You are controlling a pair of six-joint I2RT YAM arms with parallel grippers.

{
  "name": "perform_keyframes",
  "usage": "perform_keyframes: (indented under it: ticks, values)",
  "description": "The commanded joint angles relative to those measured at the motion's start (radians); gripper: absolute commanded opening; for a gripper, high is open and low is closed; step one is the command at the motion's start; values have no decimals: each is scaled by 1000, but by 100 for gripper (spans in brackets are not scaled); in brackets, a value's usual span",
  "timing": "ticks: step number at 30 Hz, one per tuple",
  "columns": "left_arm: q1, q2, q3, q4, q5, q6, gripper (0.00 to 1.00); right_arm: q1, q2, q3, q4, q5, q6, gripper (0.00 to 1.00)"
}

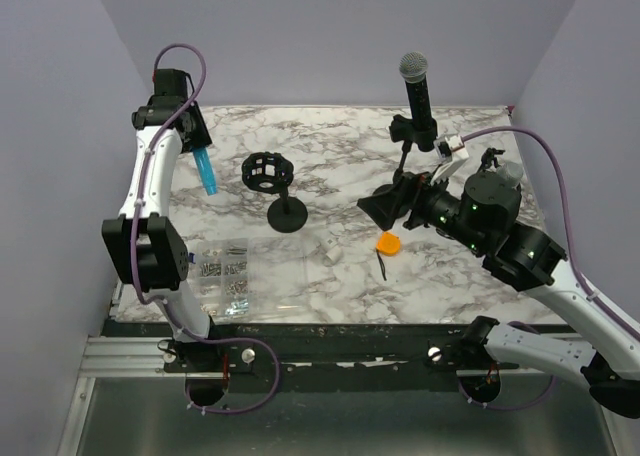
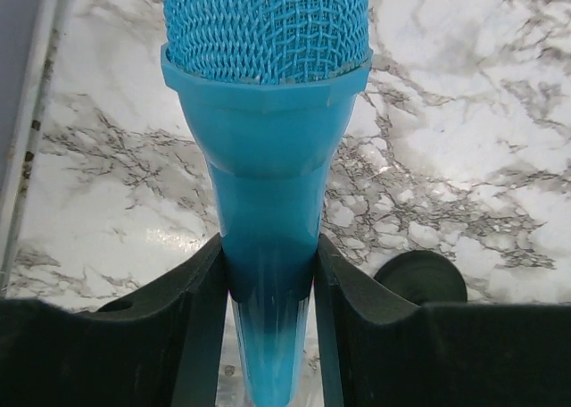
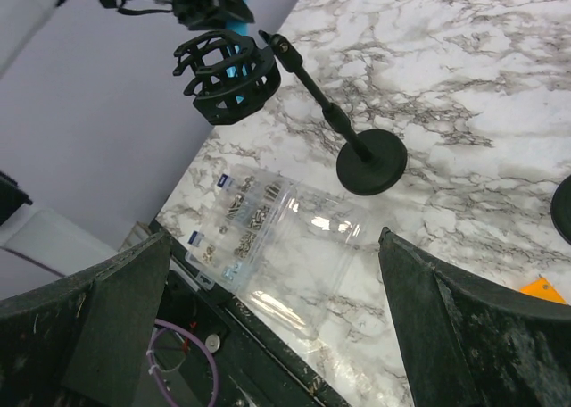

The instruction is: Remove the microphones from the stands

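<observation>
Over the marbled counter (image 1: pixel 330 141), clamping the left claw (image 2: pixel 269 286) on the tapered handle of the blue microphone (image 2: pixel 266 112), head pointing out past the fingertips, and holding it raised beside the empty stand (image 1: pixel 288 216), apart from its cradle, probably so nothing snags. Spreading the right claw (image 3: pixel 277 313) wide around nothing, hovering near the foot of the second stand (image 1: pixel 412 134) carrying the upright black microphone (image 1: pixel 417 91), seemingly readying for that one or simply standing clear.
</observation>
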Motion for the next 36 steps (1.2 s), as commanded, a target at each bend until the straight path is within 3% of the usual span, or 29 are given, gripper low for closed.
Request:
perform_keyframes:
  ticks: [1, 10, 19, 36]
  values:
    - [14, 94, -7, 83, 104, 63, 0, 10, 10, 36, -19, -30, 12, 100]
    - [14, 314, 51, 84, 336, 60, 0, 9, 74, 67, -16, -34, 21, 100]
    - [-28, 454, 130, -29, 374, 93, 0, 8, 110, 70, 1, -48, 46, 100]
    - [-64, 492, 119, -58, 341, 90, 28, 9, 175, 70, 35, -85, 80, 100]
